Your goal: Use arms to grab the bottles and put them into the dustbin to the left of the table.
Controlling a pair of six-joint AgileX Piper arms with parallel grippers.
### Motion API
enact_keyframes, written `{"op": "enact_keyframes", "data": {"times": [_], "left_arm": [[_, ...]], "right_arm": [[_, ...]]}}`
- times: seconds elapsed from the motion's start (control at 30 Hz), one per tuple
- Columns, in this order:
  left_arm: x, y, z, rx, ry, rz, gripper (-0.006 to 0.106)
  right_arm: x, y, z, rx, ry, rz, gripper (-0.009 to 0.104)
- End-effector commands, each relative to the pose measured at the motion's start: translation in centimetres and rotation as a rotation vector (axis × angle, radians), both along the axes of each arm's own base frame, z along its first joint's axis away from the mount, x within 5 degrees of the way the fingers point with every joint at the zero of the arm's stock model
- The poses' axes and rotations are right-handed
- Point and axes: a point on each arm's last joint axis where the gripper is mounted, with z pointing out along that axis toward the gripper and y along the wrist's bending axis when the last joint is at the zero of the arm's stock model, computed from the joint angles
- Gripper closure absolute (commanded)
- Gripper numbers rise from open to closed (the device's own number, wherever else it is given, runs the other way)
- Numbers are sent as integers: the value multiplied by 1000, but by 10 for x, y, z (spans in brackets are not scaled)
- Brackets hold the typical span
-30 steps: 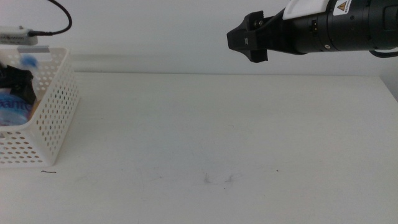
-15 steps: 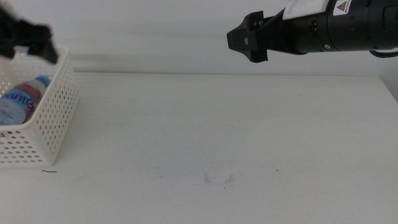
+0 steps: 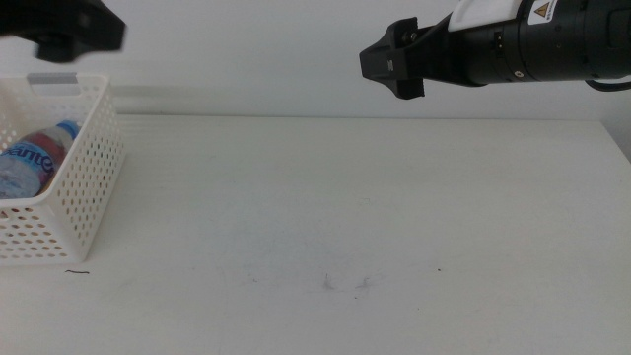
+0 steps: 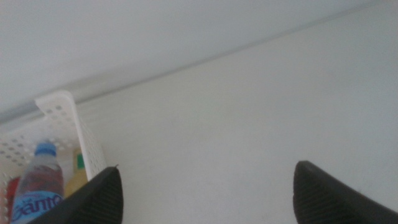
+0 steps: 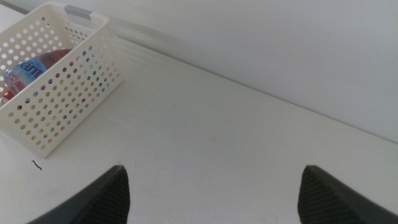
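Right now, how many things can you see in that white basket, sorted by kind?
Blue-capped water bottle: 1
Yellow-liquid bottle with green neck band: 1
Red item, only a sliver showing, kind unclear: 1
Total: 3, all inside the white basket.

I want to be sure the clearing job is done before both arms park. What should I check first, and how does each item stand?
1. Blue-capped bottle inside the dustbin: ok.
2. Yellow bottle in the dustbin: ok.
3. Red can in the dustbin: cannot tell, only a red sliver shows.
4. Left hand open, holding nothing: ok.
5. Right hand open, holding nothing: ok.
6. Table free of bottles: ok.
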Motion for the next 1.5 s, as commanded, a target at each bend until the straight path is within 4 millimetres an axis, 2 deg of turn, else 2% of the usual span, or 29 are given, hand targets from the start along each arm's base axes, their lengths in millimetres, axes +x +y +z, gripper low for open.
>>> {"op": "enact_keyframes", "data": {"times": [0.0, 0.2, 0.37, 0.53, 0.63, 0.73, 0.77, 0.87, 0.9, 0.97, 1.17, 1.3, 1.4, 1.47], "left_arm": [[-12, 2, 8, -25, -55, 16, 7], [-32, 6, 25, -55, -169, 21, 7], [-37, 7, 31, -65, -217, 25, 7], [-36, 7, 30, -60, -214, 26, 7], [-34, 5, 25, -87, -197, 19, 7], [-36, 8, 15, -93, -287, 48, 7], [-39, 12, -3, -75, -359, 75, 7], [-47, 15, -41, -73, -373, 92, 7], [-54, 17, -66, -55, -359, 97, 7], [-67, 21, -89, -27, -356, 99, 7], [-124, 33, -166, 3, -410, 112, 7], [-150, 41, -210, 5, -459, 166, 7], [-160, 44, -229, 4, -516, 205, 7], [-159, 45, -240, 14, -497, 230, 7]], "right_arm": [[-1, 0, 1, 1, -10, 1, 16], [-1, 0, 1, 1, -10, 1, 16], [-1, 0, 1, 1, -10, 1, 16], [-1, 0, 1, 1, -10, 1, 16], [2, 0, -6, -18, -1, -2, 16], [1, -13, -10, -23, -110, -34, 16], [-6, -28, -14, -16, -201, -61, 16], [-23, -54, -23, -11, -304, -106, 16], [-41, -73, -35, 3, -331, -144, 16], [-61, -91, -48, -10, -319, -178, 16], [-142, -145, -89, -7, -376, -320, 16], [-184, -165, -122, 6, -463, -414, 16], [-204, -172, -147, 5, -503, -477, 16], [-211, -175, -162, -6, -494, -508, 16]]}}
